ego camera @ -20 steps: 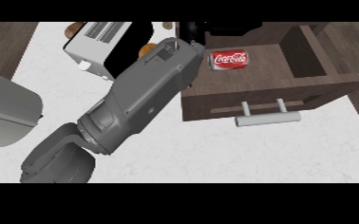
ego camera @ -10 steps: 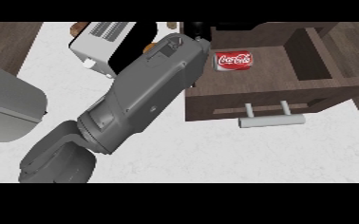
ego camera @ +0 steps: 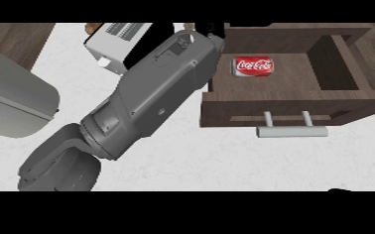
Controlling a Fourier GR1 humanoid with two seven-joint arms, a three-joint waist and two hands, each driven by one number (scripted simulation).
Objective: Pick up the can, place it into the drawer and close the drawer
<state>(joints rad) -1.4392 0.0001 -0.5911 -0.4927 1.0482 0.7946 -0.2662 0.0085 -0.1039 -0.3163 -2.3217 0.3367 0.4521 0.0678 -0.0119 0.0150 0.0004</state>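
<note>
Can: the red cylindrical drink can with white lettering point(ego camera: 253, 66) lies on its side on the floor of the drawer, toward 1 o'clock in the head view, free of any hold.
Drawer: the dark brown wooden drawer point(ego camera: 285, 110) stands pulled out, its pale grey bar handle point(ego camera: 290, 130) at about 4 o'clock.
Change: against the two earlier views the can rests at the same place in the drawer and the big grey forearm point(ego camera: 150, 99) keeps its slant; little has shifted.
Left robot hand: only a sliver of black point(ego camera: 211, 29) shows past the wrist at 12 o'clock; I cannot tell how its fingers stand.
Right robot hand: just a black tip shows at the bottom right edge.
Meaning: placing looks done; closing remains.
Next: a push on the drawer front or handle toward 12 o'clock.
Other: a white slotted toaster point(ego camera: 117, 43) at 11 o'clock on the white speckled surface point(ego camera: 219, 158).
</note>
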